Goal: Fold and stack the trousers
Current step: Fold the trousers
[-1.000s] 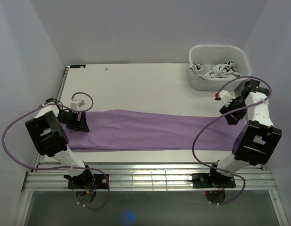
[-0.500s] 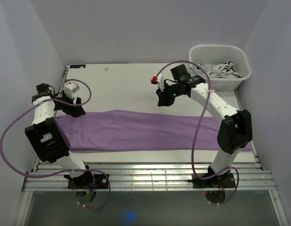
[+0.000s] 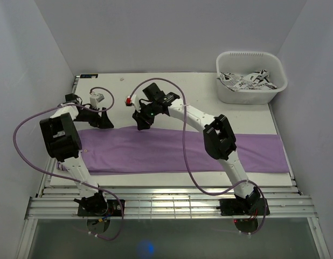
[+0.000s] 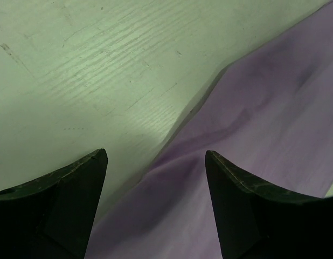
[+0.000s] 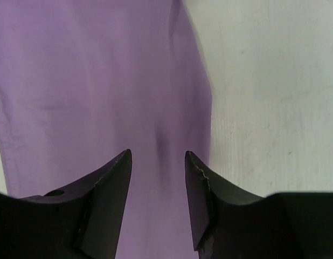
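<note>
trousers (image 3: 182, 151): laid flat, long band across near half of counter (image 3: 209, 102) | left pincer (image 4: 155, 154): spread, empty, over band's far edge near left end | right pincer (image 5: 158, 154): spread, empty, over same edge, just right of left pincer

A white plastic tub (image 3: 247, 97) stands at the far right corner of the white table (image 3: 172, 89), holding crumpled black-and-white patterned fabric (image 3: 246, 81). Metal slats (image 3: 172, 204) run along the near edge.
</note>
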### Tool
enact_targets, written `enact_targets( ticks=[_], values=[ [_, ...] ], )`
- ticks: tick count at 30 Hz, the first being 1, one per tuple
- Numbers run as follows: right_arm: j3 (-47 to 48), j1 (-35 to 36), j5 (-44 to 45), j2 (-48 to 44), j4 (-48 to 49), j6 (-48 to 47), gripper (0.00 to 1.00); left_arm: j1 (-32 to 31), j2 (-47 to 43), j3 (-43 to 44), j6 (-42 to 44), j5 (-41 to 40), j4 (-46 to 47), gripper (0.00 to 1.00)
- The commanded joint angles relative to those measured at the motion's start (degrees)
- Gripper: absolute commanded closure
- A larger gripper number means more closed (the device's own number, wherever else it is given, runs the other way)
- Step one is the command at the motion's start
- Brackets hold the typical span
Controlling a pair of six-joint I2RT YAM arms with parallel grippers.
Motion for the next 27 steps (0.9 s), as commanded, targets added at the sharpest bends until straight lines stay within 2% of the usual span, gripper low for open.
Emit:
enact_targets(
  ticks=[1, 4, 9, 12, 16, 17, 19, 23, 27],
  values=[
    [10.47, 1.94, 2.38, 3.07, 3.08, -0.24, 0.49, 0.46, -3.34, -0.46, -2.97, 4.62, 2.84, 0.16],
    [10.24, 2.82, 1.42, 6.41, 4.93, 0.55, 0.49, 0.46, -3.34, -0.21, -3.5, 4.27, 2.84, 0.16],
    [-0.56, 3.17, -2.01, 4.85, 12.74, 1.87, 0.49, 0.46, -4.04, 1.82, -4.9, 3.83, 2.49, 0.16],
    [-3.56, 3.26, -3.15, 4.57, 14.16, 1.52, 0.52, 0.46, -4.21, 3.3, -5.52, 4.27, 1.96, 0.15],
    [-3.74, 3.35, -2.98, 5.28, 12.93, 0.3, 0.6, 0.46, -3.86, 6.29, -6.39, 3.74, 1.52, 0.15],
    [-3.83, 3.52, -2.63, 5.36, 12.76, -0.58, 0.73, 0.46, -3.69, 6.82, -6.66, 3.74, 1.52, 0.15],
    [-5.32, 3.53, -1.75, 4.23, 13.37, -0.85, 0.92, 0.46, -3.77, 7.97, -7.27, 4.27, 0.82, 0.15],
    [-11.72, 4.4, -0.26, -1.48, 17.14, -1.02, 0.92, 0.46, -5.35, 8.06, -7.8, 4.62, 0.38, 0.15],
    [-18.58, 9.39, 7.36, -7.63, 19.61, -8.56, 0.92, 0.37, -6.94, 8.15, -8.94, 4.97, 0.03, 0.15]
  ],
)
